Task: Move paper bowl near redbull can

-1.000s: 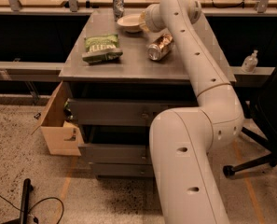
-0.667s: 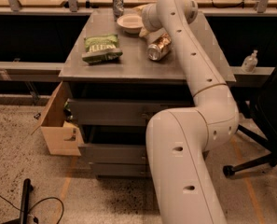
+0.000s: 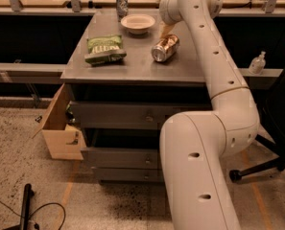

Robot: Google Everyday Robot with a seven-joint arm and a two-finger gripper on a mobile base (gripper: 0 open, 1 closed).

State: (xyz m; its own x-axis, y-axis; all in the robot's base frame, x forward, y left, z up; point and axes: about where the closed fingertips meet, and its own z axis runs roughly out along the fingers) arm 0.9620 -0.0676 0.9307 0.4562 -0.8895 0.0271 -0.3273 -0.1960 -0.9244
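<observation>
The off-white paper bowl point(image 3: 138, 23) sits upright on the grey cabinet top point(image 3: 132, 63) near its far edge. The slim silver redbull can point(image 3: 121, 2) stands just behind and left of the bowl, a short gap away. My gripper point(image 3: 165, 28) is at the end of the white arm, just right of the bowl and above the far end of a fat silver can. It does not hold the bowl. The wrist hides most of it.
A fat silver can with tan print point(image 3: 164, 48) lies on its side right of centre. A green chip bag point(image 3: 104, 49) lies at the left. A cardboard box point(image 3: 60, 128) stands by the cabinet's left side, and a black office chair point(image 3: 276, 128) at the right.
My gripper has drawn back to the right, away from the bowl's rim. The bowl, both cans and the chip bag have stayed where they were.
</observation>
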